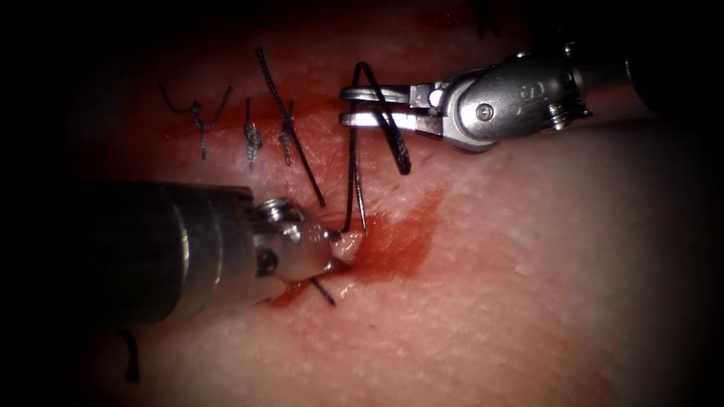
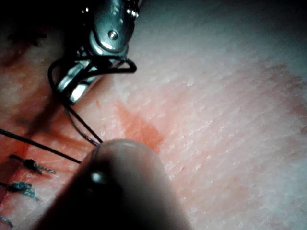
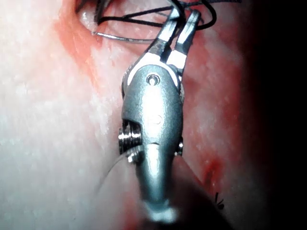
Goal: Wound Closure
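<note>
the needle [image 1: 361, 202] stands near the centre of the endoscope frame, a thin pale sliver running down from below the right tool to its point at the tissue surface just beside the left tool's tip; whether the point is in the tissue cannot be told. the dark thread [image 1: 381, 113] loops over and around the right tool's jaws in the upper middle of the frame, one strand dropping straight down alongside the needle, another ending in a thicker stretch just below the jaws. the right tool [image 1: 354, 106] comes in from the upper right, its two jaws parted with a narrow gap and the thread wound about them; they grip nothing that can be made out. the left tool [image 1: 343, 252] enters from the lower left, its broad shaft covering much of that side, and its tip is pressed at the tissue edge; whether its jaws are clenched or released cannot be told. a short cut end of thread [image 1: 323, 291] pokes out just under its tip. red fluid [image 1: 400, 237] stains the tissue [image 1: 528, 301] to the right of that tip. along the cut in the upper left sit three knotted stitches [image 1: 251, 136] with dark tails, and a long thread tail [image 1: 290, 124] runs diagonally past only the rightmost of them. in the right wrist view the needle [image 3: 124, 38] shows as a pale curve beside the parted jaws.
</note>
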Controlling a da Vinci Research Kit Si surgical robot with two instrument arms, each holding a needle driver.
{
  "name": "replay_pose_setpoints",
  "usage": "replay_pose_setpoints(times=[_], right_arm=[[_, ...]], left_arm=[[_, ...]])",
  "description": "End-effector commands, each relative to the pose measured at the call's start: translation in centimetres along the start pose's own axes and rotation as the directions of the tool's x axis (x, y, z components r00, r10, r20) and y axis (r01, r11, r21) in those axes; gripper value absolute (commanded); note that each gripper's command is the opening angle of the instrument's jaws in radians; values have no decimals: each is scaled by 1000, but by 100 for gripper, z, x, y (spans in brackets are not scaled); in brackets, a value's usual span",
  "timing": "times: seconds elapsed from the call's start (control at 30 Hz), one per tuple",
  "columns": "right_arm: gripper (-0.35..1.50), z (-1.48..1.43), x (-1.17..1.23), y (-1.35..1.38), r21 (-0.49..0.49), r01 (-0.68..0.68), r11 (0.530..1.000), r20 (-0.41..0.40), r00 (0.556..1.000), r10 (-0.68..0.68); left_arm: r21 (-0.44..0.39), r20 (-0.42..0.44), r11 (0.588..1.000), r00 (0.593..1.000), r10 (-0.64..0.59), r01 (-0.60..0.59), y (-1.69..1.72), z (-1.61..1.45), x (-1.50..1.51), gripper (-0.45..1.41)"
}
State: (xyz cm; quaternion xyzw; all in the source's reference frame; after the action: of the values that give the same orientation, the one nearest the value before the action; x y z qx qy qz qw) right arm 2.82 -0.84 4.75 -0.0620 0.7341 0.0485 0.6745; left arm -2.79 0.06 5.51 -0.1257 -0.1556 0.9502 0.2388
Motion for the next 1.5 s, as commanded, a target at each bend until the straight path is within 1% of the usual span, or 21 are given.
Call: replay_pose_setpoints(times=[0.03,0.37,0.63,0.93,1.07,1.3,1.5], right_arm=[[-35,8,-7,-1,0,0,1000,-3,1000,0],[-35,13,-10,-1,-20,9,1000,-9,1000,-10],[-35,14,-12,-6,-20,20,1000,-16,1000,-21],[-35,6,-17,-23,-16,47,999,-31,998,-47],[-35,-2,-21,-28,-15,30,999,-18,999,-30],[-35,-6,-20,-17,-1,7,1000,-1,1000,-7],[-35,-2,-24,-12,54,1,999,2,1000,-1]], left_arm=[[0,-2,1000,1000,1,-1,4,8,2,64],[-3,-15,1000,1000,0,0,3,7,3,64],[-5,-19,1000,1000,1,-1,3,6,2,69],[-4,-32,1000,999,0,0,1,3,3,71],[-4,-32,1000,999,-1,0,1,2,3,71],[-1,-47,1000,999,-6,5,5,-3,5,69],[-7,-69,1000,997,-18,17,12,-17,10,69]])
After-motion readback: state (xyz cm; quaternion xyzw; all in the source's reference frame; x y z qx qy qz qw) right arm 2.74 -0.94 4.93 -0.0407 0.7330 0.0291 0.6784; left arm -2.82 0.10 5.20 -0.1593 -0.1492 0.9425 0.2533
